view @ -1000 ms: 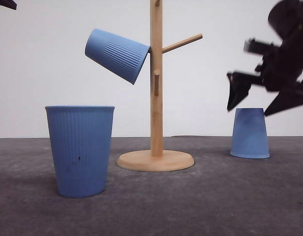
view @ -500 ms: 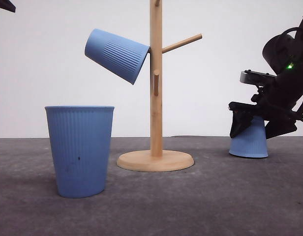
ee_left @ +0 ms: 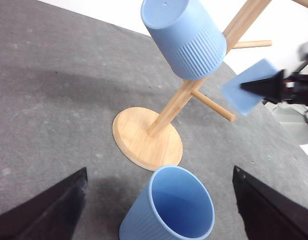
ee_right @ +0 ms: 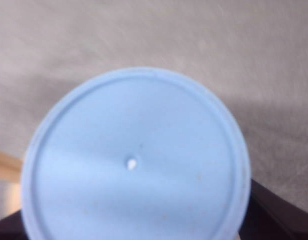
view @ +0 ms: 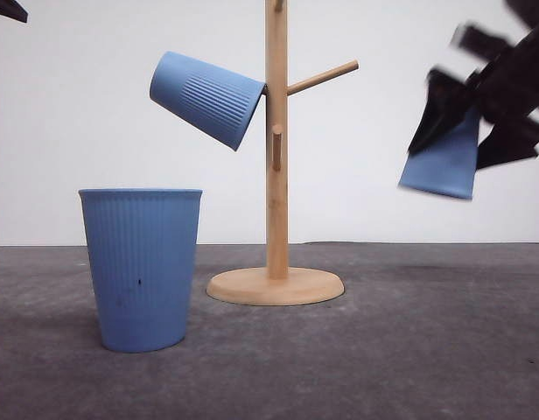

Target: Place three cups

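A light-blue cup stands upright on the table at the front left. Another cup hangs tilted on a left peg of the wooden rack. The third cup is up in the air at the right, mouth down and tilted, with my right gripper shut on it. The right wrist view shows that cup's flat base close up. In the left wrist view my left gripper is open, high above the upright cup and holding nothing. The hung cup and the lifted cup show there too.
The rack's round wooden base rests on the dark grey table. A bare peg points up and to the right. A white wall stands behind the table.
My right gripper came down around the inverted cup at the right, shut on it, and has now lifted it off the table, tilted. The other cups and the left arm have not moved.
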You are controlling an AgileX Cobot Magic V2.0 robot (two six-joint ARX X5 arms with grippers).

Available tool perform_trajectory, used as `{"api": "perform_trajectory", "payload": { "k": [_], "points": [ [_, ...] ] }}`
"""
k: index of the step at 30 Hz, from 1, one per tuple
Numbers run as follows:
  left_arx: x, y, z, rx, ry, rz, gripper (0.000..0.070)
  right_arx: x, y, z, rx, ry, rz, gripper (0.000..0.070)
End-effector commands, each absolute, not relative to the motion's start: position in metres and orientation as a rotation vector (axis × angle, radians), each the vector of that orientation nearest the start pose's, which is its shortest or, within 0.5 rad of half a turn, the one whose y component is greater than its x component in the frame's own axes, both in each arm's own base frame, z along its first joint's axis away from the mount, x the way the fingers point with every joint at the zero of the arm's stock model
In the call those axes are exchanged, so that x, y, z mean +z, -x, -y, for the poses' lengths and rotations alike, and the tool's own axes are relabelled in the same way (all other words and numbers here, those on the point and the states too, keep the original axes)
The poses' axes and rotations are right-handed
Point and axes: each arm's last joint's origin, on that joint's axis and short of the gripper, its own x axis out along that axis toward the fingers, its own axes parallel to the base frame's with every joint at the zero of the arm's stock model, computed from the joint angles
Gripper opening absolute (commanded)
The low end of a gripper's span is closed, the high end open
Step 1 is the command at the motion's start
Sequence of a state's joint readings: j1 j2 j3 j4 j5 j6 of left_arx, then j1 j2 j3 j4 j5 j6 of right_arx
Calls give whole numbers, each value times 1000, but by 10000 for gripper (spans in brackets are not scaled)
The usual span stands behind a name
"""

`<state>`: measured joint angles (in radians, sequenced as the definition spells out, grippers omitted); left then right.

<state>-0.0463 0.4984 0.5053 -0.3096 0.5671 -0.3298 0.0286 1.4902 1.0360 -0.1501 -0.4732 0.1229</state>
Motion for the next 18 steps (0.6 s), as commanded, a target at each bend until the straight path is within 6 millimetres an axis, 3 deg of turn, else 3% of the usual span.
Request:
{"api": "perform_trajectory", "payload": {
  "k": [1, 5, 8, 12, 18],
  "points": [
    [267, -120, 21, -557, 392, -381, 539, 261, -307, -16, 459, -304, -606, 369],
    [267, -120, 21, -557, 392, -381, 539, 258, -270, 3, 562, -510, -514, 369],
    [267, -120, 21, -557, 392, -381, 539, 259, -255, 18, 613, -708, -457, 370],
    [267, -120, 21, -557, 392, -381, 539, 272, -256, 25, 651, -879, -406, 371],
    [267, -120, 21, -557, 392, -381, 539, 285, -271, 8, 732, -890, -343, 371]
  ]
}}
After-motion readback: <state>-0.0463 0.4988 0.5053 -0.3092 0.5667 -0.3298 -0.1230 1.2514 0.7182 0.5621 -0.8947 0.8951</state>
